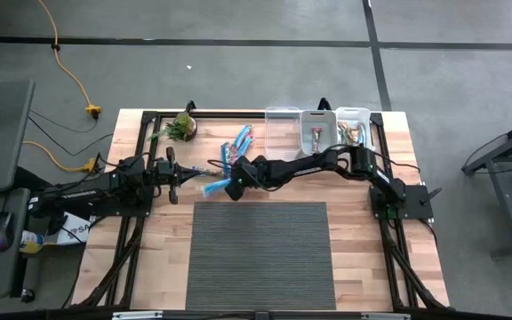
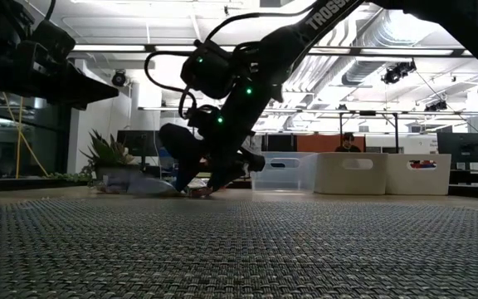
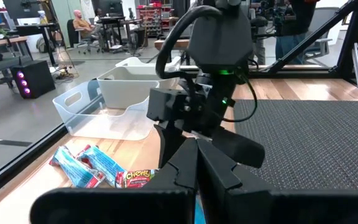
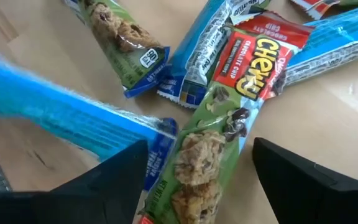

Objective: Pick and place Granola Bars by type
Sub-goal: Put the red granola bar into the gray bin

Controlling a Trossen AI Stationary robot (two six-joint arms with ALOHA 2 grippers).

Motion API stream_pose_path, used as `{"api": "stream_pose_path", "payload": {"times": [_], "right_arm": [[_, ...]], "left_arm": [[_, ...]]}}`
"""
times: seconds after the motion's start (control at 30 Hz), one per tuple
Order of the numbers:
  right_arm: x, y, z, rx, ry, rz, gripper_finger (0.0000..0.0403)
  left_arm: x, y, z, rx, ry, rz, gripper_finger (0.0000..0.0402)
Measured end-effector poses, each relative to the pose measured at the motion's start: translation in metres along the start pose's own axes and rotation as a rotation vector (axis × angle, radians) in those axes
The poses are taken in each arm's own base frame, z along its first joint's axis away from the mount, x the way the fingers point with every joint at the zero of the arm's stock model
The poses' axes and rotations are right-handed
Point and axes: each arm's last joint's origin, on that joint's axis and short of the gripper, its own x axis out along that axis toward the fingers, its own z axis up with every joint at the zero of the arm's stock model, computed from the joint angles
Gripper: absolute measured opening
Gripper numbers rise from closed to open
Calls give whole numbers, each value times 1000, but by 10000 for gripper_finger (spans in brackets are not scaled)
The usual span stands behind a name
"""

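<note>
Clenched with nothing in it, the left gripper (image 1: 174, 174) hangs over the wooden table (image 1: 363, 258) toward its left side, its arm lying low and reaching in from the left edge, pointed at the bar pile. Just to its right, the right gripper (image 1: 232, 184) has its fingers (image 4: 114, 180) spread wide and lowered over the Granola Bars (image 1: 229, 160), straddling a green Chewy bar (image 4: 219, 143) without yet pinching it; a bright blue bar (image 4: 67, 115) lies just beside one finger. In the low view this gripper (image 2: 210, 184) tips steeply down with its tips at the tabletop. Its arm stretches in a long, nearly level line from its base at the table's right edge, crossing in front of the clear bins (image 1: 318, 129) at the far side. Some bars already lie in the two right-hand bins. A dark mat (image 1: 260, 258) covers the near middle of the table, and a small potted plant (image 1: 182, 126) stands at the far left.
</note>
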Motion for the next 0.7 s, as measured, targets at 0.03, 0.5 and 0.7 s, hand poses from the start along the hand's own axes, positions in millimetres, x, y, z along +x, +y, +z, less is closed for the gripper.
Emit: {"api": "stream_pose_path", "payload": {"times": [0.03, 0.5, 0.7], "right_arm": [[1, 1, -2, -1, 0, -1, 277], [4, -2, -2, 8, -26, -47, 263], [4, -3, -3, 8, -21, -52, 231]], "left_arm": [[0, 0, 0, 0, 0, 0, 1], [0, 0, 0, 0, 0, 0, 1], [0, 0, 0, 0, 0, 0, 1]]}}
